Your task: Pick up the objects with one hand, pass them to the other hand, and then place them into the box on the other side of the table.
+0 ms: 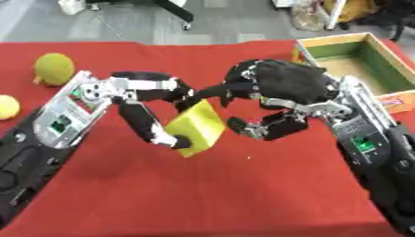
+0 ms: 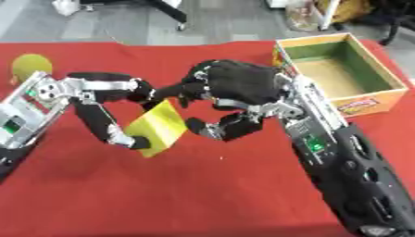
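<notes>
Two hands meet mid-frame: the left hand (image 1: 154,121) is curled around the yellow block (image 1: 197,127), tilted above the red table (image 1: 243,194), while the right hand (image 1: 275,99), fingers spread apart, waits just right of it, nearer the box (image 1: 381,55) at upper right.

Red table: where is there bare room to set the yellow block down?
Bare cloth lies near the front edge, between both forearms. Crowded mid-table: the left hand and right hand meet at the yellow block. The box is empty.
</notes>
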Robot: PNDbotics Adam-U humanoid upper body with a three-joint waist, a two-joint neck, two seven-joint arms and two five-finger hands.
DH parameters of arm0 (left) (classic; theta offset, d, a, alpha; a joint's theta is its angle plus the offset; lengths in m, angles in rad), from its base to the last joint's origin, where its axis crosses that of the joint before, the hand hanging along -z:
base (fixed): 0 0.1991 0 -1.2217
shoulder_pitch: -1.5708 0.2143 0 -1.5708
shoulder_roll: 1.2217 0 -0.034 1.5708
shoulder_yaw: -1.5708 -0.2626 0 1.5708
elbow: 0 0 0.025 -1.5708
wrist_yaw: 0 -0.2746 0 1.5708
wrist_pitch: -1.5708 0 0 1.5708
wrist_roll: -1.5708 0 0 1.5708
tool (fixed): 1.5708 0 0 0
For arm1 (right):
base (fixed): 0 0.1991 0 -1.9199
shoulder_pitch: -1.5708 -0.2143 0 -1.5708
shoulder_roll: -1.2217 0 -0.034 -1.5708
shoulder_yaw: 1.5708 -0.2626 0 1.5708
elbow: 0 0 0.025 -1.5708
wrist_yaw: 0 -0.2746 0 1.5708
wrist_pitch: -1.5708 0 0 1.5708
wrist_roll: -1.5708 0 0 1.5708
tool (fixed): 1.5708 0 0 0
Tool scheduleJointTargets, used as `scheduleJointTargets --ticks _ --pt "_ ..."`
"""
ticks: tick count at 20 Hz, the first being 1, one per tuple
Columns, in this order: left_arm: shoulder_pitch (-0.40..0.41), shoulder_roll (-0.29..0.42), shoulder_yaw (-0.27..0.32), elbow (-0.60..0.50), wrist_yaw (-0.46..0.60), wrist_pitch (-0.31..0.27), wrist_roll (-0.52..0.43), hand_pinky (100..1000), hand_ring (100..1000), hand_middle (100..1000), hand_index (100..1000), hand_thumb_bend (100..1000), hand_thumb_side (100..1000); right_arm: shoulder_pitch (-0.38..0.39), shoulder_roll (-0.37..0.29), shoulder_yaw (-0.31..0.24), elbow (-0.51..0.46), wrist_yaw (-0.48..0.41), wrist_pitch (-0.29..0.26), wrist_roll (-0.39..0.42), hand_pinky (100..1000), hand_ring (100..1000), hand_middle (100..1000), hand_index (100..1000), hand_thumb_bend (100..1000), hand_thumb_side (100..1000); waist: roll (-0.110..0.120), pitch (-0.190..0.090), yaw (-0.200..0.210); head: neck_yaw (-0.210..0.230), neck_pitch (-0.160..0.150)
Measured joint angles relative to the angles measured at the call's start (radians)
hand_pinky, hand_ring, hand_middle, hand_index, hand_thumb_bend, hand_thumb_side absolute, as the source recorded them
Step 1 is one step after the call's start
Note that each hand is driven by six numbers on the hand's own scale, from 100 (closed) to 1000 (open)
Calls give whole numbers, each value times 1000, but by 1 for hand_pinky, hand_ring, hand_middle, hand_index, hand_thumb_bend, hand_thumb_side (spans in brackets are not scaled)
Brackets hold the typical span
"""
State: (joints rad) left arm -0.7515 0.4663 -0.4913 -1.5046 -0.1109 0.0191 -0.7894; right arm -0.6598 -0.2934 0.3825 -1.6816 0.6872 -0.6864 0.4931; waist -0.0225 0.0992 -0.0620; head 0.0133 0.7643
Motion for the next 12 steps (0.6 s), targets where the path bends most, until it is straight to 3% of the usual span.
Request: scheduleJointTargets --ticks 12 --pt "-20 -21 2 46 -82 -58 55 760 607 567 632 260 179 0 6 1 12 -50 55 56 725 583 559 956 100 161 0 0 -4 11 0"
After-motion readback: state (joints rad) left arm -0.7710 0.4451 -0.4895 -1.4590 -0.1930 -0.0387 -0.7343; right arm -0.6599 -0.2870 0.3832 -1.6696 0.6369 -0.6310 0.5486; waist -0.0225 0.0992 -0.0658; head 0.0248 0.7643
